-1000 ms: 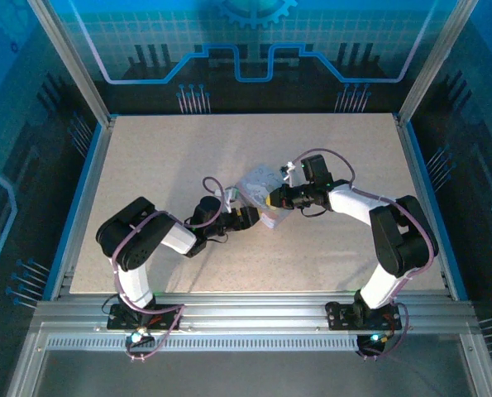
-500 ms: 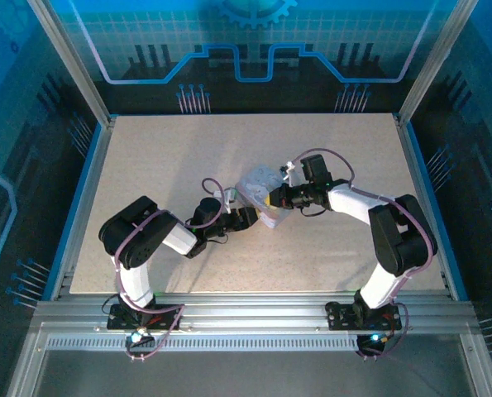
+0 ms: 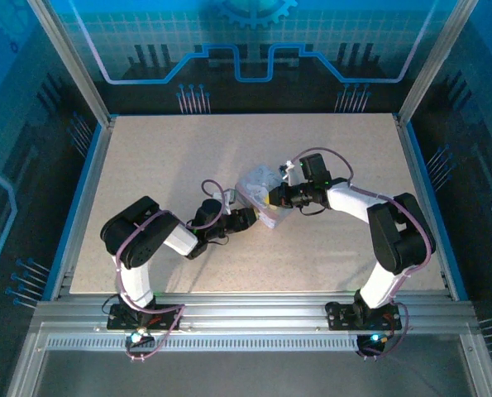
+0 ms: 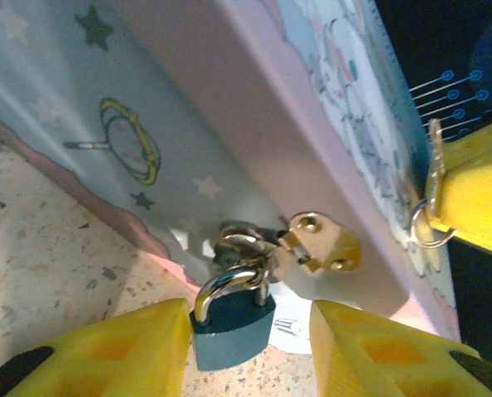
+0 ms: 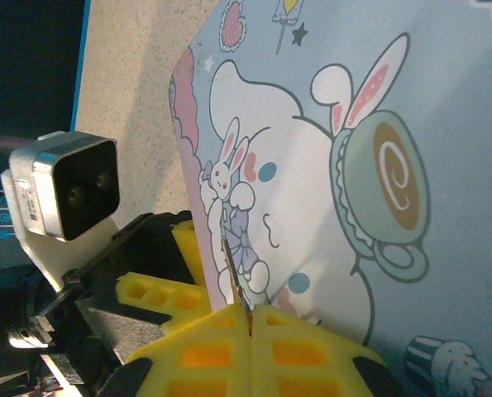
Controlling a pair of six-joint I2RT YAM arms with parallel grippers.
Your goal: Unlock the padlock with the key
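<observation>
- A pale blue box (image 3: pixel 260 192) printed with cartoon rabbits sits near the middle of the table (image 3: pixel 163 165), and both arms reach in to it.
- The padlock (image 4: pixel 233 327), with a dark blue-grey body and a silver shackle, hangs from a brass latch (image 4: pixel 320 248) on the box's front side, low down by the table top.
- The left claw (image 4: pixel 250 347) is on the padlock side of the box with its fingers (image 4: pixel 126 347) wide apart. The padlock's body sits in the gap, closer to one finger than the other. I cannot tell whether it touches that finger.
- The right claw (image 5: pixel 250 318) is over the box's printed lid at the edge above the latch. Its two yellow fingers are pressed together on the key (image 5: pixel 231 273).
- The key is a thin sliver sticking out past the fingertips over the lid's edge.
- A small wire ring (image 4: pixel 426 227) dangles from the key, beside the lid.
</observation>
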